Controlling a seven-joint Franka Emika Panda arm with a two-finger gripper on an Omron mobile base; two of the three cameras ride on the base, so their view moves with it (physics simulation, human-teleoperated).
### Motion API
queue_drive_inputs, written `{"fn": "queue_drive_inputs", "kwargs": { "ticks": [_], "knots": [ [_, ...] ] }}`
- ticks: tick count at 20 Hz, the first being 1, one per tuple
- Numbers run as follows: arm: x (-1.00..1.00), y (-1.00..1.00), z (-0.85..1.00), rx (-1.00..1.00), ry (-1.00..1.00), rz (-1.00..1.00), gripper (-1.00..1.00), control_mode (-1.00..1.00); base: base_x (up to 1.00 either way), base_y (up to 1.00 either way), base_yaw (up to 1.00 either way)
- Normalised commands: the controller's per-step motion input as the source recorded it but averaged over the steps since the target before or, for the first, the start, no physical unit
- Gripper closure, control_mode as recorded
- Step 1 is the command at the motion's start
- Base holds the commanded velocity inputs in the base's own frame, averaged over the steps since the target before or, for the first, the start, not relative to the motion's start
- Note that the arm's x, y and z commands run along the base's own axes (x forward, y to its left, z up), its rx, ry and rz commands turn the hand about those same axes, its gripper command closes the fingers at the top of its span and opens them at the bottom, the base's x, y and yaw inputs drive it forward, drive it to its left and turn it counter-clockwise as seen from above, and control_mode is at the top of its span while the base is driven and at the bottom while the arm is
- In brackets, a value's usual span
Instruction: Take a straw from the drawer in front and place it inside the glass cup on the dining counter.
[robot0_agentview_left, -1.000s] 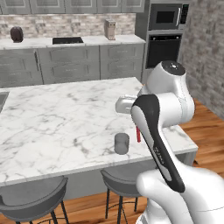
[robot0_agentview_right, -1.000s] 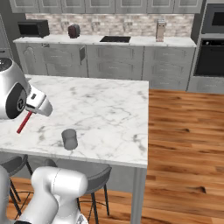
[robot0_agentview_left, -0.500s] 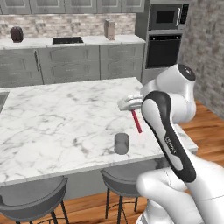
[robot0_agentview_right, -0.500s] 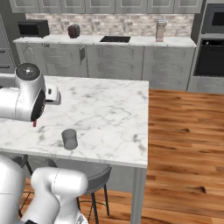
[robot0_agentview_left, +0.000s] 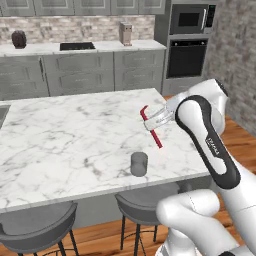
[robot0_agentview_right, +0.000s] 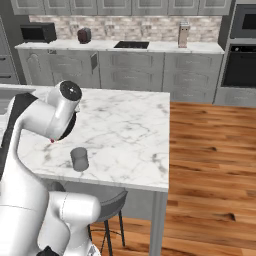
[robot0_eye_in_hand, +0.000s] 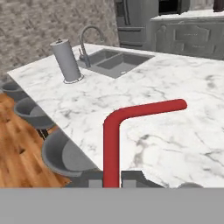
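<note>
My gripper (robot0_agentview_left: 156, 121) is shut on the red straw (robot0_agentview_left: 152, 131), which has a bent end (robot0_agentview_left: 143, 111). It hangs tilted over the dining counter (robot0_agentview_left: 65, 135), above and a little right of the glass cup (robot0_agentview_left: 139, 164). In the hand view the straw (robot0_eye_in_hand: 111, 144) rises from between my fingertips and bends to the right over the marble (robot0_eye_in_hand: 183, 144). From the right base view my arm hides the hand; a tip of red (robot0_agentview_right: 52, 141) shows up and to the left of the cup (robot0_agentview_right: 79, 159). The drawer is out of view.
Round grey stools (robot0_agentview_left: 42, 227) stand under the counter's near edge. A sink (robot0_eye_in_hand: 118, 61), a faucet (robot0_eye_in_hand: 89, 39) and a grey roll on a stand (robot0_eye_in_hand: 66, 61) sit at the counter's far end. Wooden floor (robot0_agentview_right: 210, 150) lies to the right.
The arm has swung and the hand has turned and risen, carrying the straw nearer the cup, still off to one side. The cup has stayed put.
</note>
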Motion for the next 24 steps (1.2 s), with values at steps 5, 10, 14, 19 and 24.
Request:
{"fn": "queue_drive_inputs", "kwargs": {
  "ticks": [5, 10, 14, 19, 24],
  "knots": [
    [0.18, 0.07, -0.07, 0.10, 0.02, 0.33, 1.00, -1.00, 0.00, 0.00, 0.00],
    [0.11, 0.10, -0.09, 0.18, 0.14, 0.26, 1.00, -1.00, 0.00, 0.00, 0.00],
    [0.09, 0.00, -0.01, 0.25, 0.19, 0.18, 1.00, -1.00, 0.00, 0.00, 0.00],
    [0.07, 0.00, -0.02, 0.23, 0.19, 0.10, 1.00, -1.00, 0.00, 0.00, 0.00],
    [0.00, 0.00, -0.17, 0.16, 0.01, 0.07, 1.00, -1.00, 0.00, 0.00, 0.00]
  ]
}}
